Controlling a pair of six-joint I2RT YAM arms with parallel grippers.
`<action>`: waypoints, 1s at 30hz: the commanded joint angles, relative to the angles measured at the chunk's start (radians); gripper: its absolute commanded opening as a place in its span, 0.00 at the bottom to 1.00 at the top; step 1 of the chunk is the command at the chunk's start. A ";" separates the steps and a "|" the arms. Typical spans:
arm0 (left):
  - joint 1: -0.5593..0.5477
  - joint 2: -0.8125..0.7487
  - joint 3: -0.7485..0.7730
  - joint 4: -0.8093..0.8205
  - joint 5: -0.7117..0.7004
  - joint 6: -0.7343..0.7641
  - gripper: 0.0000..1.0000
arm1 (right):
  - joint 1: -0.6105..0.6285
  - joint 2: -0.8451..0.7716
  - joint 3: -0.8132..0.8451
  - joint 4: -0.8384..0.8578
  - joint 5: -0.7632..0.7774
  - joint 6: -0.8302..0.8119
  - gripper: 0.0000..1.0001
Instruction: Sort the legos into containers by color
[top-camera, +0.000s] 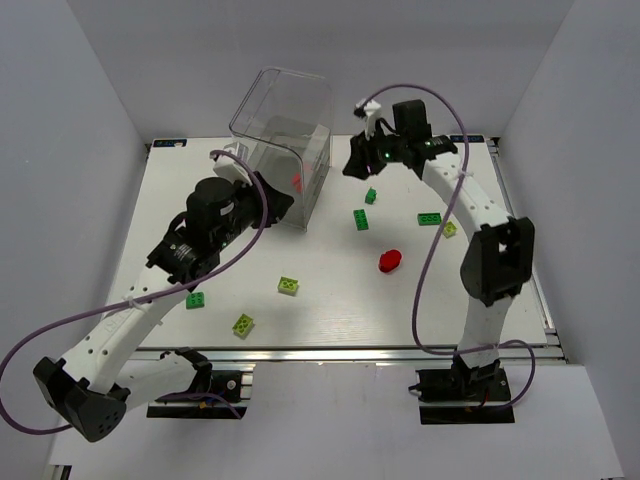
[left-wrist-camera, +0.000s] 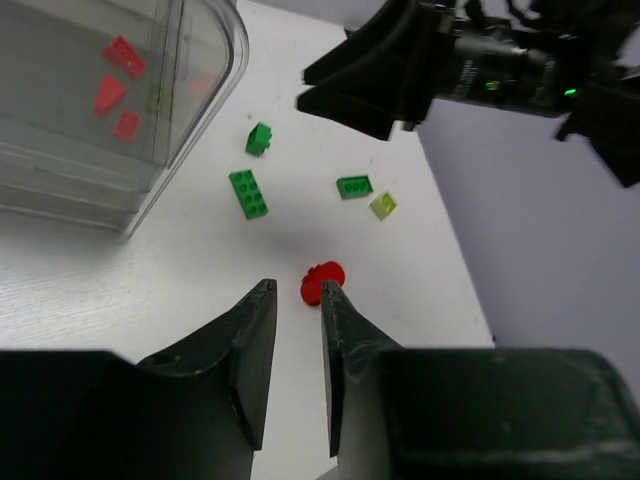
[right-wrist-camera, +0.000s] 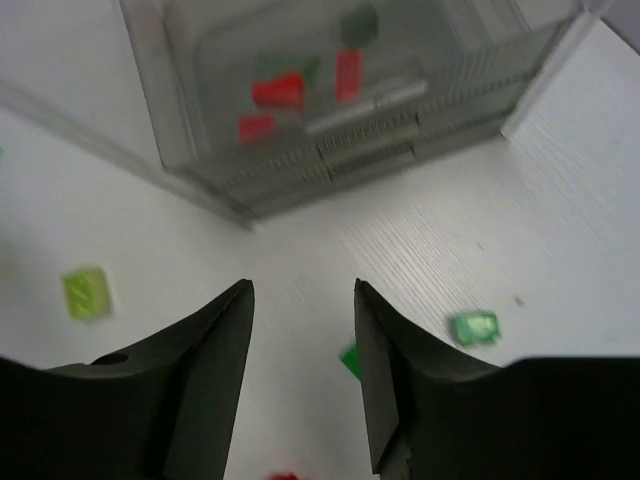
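The legos lie in two places. A few red bricks (right-wrist-camera: 278, 90) sit inside the clear box (top-camera: 285, 130), which stands at the far side of the white table (top-camera: 330, 325), a bit left of the middle. A green shape (right-wrist-camera: 358, 22) shows through the box too, but I cannot tell if it is inside or behind.

The other legos are loose on the table. A red round piece (top-camera: 390, 260) lies near the middle. Farther back lie a dark green brick (top-camera: 361, 219) and a small green bit (top-camera: 371, 196). To the right, a flat green brick (top-camera: 429, 219) lies just beside a yellow-green one (top-camera: 449, 229), and that pair is near the table's right edge. Nearer and to the left lie two yellow-green bricks (top-camera: 289, 286) and a green brick (top-camera: 196, 300) just beside the left arm.

The left claw (left-wrist-camera: 297, 290) is at the near right corner of the box. Its fingers are a little apart and hold nothing. The red round piece shows just past the tips, not between them. The right claw (right-wrist-camera: 302, 290) hangs just right of the box, with its fingers wide apart and empty.

Most loose bricks have bare table all round them. Grey walls (top-camera: 90, 120) close in the left, far and right sides. The left arm hides the near left part of the box from above, and purple cables (top-camera: 430, 270) loop beside both arms.
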 joint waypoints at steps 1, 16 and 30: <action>0.005 -0.026 0.038 0.055 -0.052 -0.031 0.36 | -0.028 0.125 0.089 0.118 -0.265 0.408 0.50; -0.006 -0.095 0.053 0.001 -0.141 -0.140 0.66 | -0.060 0.384 0.109 0.767 -0.369 1.235 0.57; -0.006 0.023 0.131 0.018 -0.115 -0.183 0.66 | -0.065 0.519 0.122 0.994 -0.396 1.384 0.47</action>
